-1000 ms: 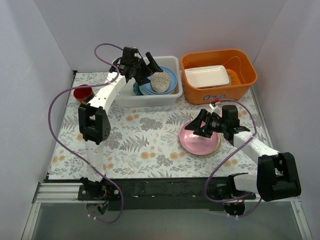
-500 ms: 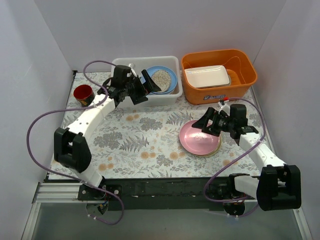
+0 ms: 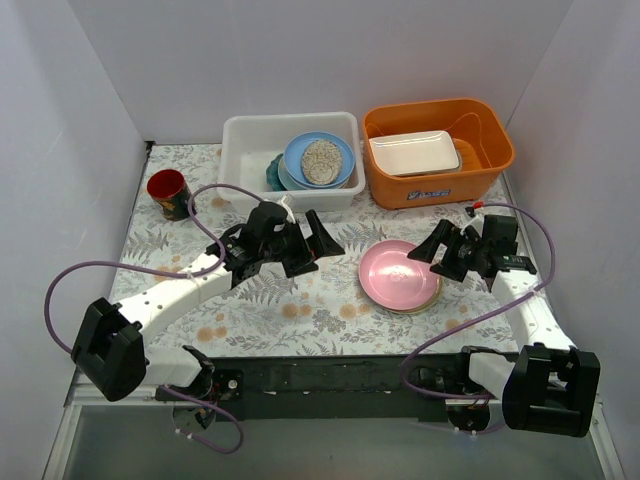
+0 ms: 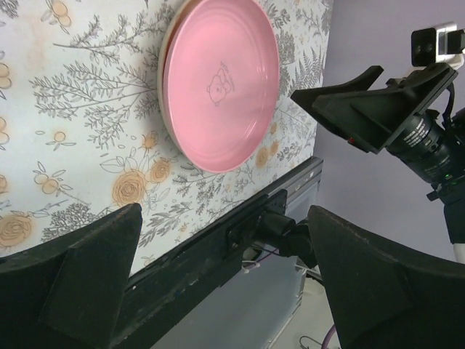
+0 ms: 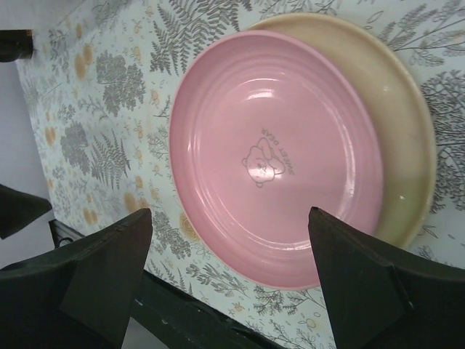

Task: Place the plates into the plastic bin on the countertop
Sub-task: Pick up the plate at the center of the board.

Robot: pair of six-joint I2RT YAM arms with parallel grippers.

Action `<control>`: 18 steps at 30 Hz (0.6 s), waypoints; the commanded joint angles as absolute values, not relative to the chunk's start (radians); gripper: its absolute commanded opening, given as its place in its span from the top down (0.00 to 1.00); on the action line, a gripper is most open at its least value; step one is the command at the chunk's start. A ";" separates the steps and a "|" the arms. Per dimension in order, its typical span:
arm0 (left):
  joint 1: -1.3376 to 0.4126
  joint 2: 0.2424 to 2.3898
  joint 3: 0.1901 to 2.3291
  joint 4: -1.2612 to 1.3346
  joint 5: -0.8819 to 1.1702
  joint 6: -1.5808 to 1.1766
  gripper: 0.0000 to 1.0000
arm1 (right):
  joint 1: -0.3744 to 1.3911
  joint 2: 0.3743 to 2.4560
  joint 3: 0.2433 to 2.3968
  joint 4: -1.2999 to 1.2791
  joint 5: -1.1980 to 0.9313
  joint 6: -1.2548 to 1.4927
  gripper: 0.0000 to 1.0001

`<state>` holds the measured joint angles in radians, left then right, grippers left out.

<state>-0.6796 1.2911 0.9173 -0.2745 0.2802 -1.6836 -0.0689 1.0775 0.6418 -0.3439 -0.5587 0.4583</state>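
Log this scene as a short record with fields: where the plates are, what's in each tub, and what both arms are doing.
plastic bin: blue plate, speckled oval plate on top, teal plate at its left
countertop: pink plate stacked on cream plate, right of centre
orange tub: white tray
red cup: back left of countertop
left gripper: jaws open, empty, mid-table, facing pink plate
right gripper: jaws open, empty, at pink plate's right side

The left gripper (image 3: 318, 250) has pulled out of the plastic bin (image 3: 236, 150) to the middle of the countertop (image 3: 330, 312), leaving the speckled grey oval plate (image 3: 322, 160) uncovered. The right gripper (image 3: 441, 254) has backed rightward off the pink plate (image 3: 395, 272).
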 commanded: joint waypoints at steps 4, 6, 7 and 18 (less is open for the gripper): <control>-0.775 1.256 0.856 -0.175 0.201 -1.782 0.02 | -0.135 1.039 0.730 -0.486 -0.463 0.357 0.07; -0.781 1.261 0.848 -0.157 0.199 -1.793 0.02 | -0.150 1.034 0.729 -0.502 -0.459 0.344 0.09; -0.785 1.264 0.853 -0.152 0.199 -1.793 0.02 | -0.153 1.035 0.726 -0.500 -0.456 0.341 0.09; -0.788 1.284 0.897 -0.172 0.192 -1.773 0.02 | -0.202 1.078 0.657 -0.479 -0.497 0.301 0.31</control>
<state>-0.7849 1.2881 0.8566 -0.1757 0.2134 -1.7809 -0.1909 1.0691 0.6827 -0.4942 -0.4747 0.3283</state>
